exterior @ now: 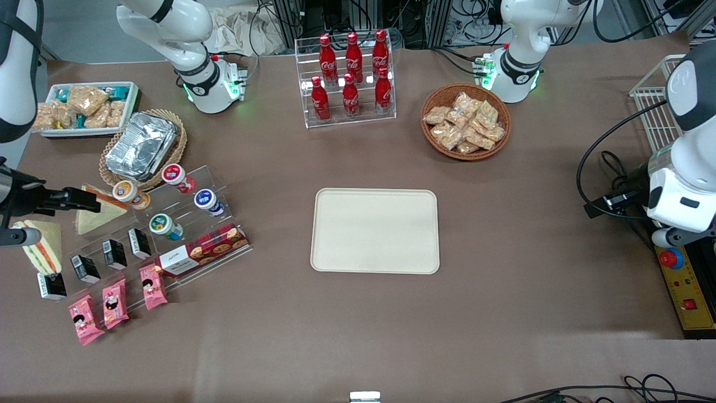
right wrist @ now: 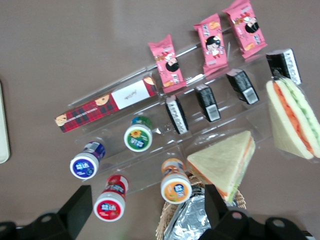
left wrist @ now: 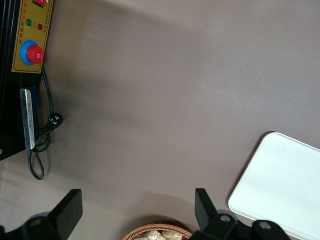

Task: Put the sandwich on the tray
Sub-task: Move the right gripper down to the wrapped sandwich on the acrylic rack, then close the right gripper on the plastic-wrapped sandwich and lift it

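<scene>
The sandwich (exterior: 42, 246) is a small clear-wrapped wedge with red, green and pale layers. It lies at the working arm's end of the table, beside the acrylic snack stand, and also shows in the right wrist view (right wrist: 295, 117). The cream-beige tray (exterior: 375, 230) lies flat mid-table with nothing on it; its edge shows in the right wrist view (right wrist: 2, 125). My right gripper (exterior: 84, 200) hangs high above the stand, open and holding nothing. In its wrist view the gripper (right wrist: 147, 215) is over the yogurt cups and foil container, apart from the sandwich.
A second filled sandwich wedge lies beside the sandwich. The acrylic stand (exterior: 162, 235) holds cups, black cartons, a plaid biscuit box and pink packets. Also here: a foil container in a basket (exterior: 141, 146), a white snack bin (exterior: 84, 109), a cola rack (exterior: 349, 78) and a snack basket (exterior: 466, 122).
</scene>
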Controlling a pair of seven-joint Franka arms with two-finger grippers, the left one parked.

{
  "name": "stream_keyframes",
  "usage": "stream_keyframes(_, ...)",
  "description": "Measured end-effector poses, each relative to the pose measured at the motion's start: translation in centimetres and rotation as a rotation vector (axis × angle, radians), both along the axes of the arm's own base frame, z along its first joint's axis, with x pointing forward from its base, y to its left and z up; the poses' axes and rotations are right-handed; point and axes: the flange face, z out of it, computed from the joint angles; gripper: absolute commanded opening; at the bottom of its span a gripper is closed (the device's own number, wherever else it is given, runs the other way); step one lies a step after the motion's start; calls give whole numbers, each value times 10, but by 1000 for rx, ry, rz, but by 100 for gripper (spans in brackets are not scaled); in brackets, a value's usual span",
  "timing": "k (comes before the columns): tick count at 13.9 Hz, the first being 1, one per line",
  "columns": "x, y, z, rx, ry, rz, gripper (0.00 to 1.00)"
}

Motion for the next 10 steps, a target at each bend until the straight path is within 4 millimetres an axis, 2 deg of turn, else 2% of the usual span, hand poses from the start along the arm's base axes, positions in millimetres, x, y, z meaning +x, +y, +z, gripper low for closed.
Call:
stream_keyframes(7, -26, -121, 1, 47, -14, 161, 100)
stream_keyframes(10, -36, -175, -14, 50, -71, 329, 100)
